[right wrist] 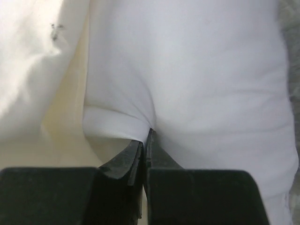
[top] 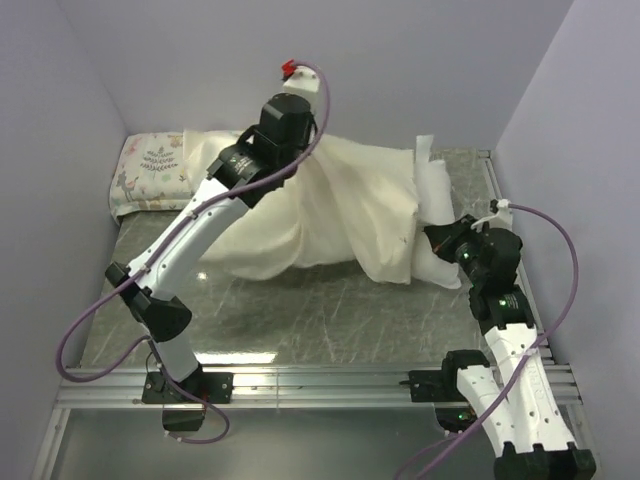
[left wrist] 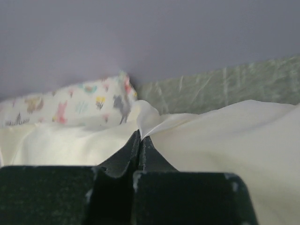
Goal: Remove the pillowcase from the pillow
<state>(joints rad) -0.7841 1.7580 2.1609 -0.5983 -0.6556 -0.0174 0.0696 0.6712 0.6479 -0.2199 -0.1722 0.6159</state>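
Observation:
The cream pillowcase point(top: 320, 205) lies across the back of the table, lifted at its left end. My left gripper point(top: 262, 170) is shut on a fold of the pillowcase point(left wrist: 197, 136) and holds it raised; in the left wrist view the gripper point(left wrist: 140, 136) pinches that fold. The white pillow point(top: 435, 205) sticks out of the pillowcase's right end. My right gripper point(top: 440, 240) is shut on the pillow's white fabric point(right wrist: 197, 84); in the right wrist view the gripper point(right wrist: 149, 133) pinches a fold of it. The cream pillowcase point(right wrist: 61, 126) shows at the left there.
A small pillow printed with animals and leaves point(top: 150, 175) lies at the back left against the wall, also in the left wrist view point(left wrist: 70, 105). Purple walls enclose three sides. A metal rail point(top: 320, 380) runs along the table's near edge.

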